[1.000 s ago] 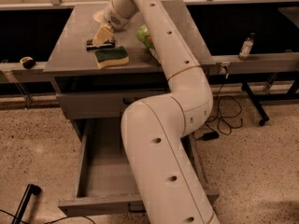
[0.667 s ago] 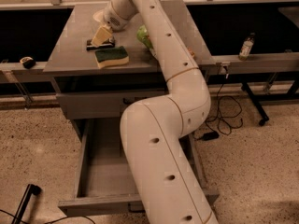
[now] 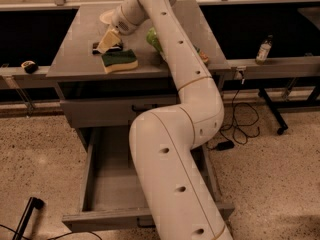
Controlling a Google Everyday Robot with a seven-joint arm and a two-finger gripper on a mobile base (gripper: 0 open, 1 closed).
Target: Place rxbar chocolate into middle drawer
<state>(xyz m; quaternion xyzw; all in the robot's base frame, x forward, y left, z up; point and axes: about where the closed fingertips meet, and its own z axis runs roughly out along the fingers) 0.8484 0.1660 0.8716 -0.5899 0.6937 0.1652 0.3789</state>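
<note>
Comparing with a second ago: honestly not much differs. The gripper [image 3: 109, 40] sits a touch lower over the same upper-left spot, and the bar and sponge lie where they did.
Gripper: upper left of the frame, tip pointed down onto the rxbar chocolate [image 3: 98, 47].
Grip: can't tell whether it's clenched on the bar or released, and contact isn't clear either.
Rxbar chocolate: flat on the tabletop [image 3: 75, 59], its dark end poking out to the left of the gripper, just behind the sponge [image 3: 120, 60].
Sponge: green side up, close to the tabletop's front edge.
Green bag [image 3: 154, 38]: right of the gripper, partly hidden behind the arm [image 3: 170, 149].
Middle drawer [image 3: 107, 179]: pulled wide open at the bottom of the frame. The left part of its grey floor shows, the right part is covered by the arm.
Upper drawer [image 3: 95, 115]: shut, directly under the tabletop.
Edges: the bar lies well back from the front edge and well in from the left one.
Room: speckled floor lies open left of the drawer, with a black rod [image 3: 27, 216] at lower left. Cables [image 3: 240, 129] trail on the right.
</note>
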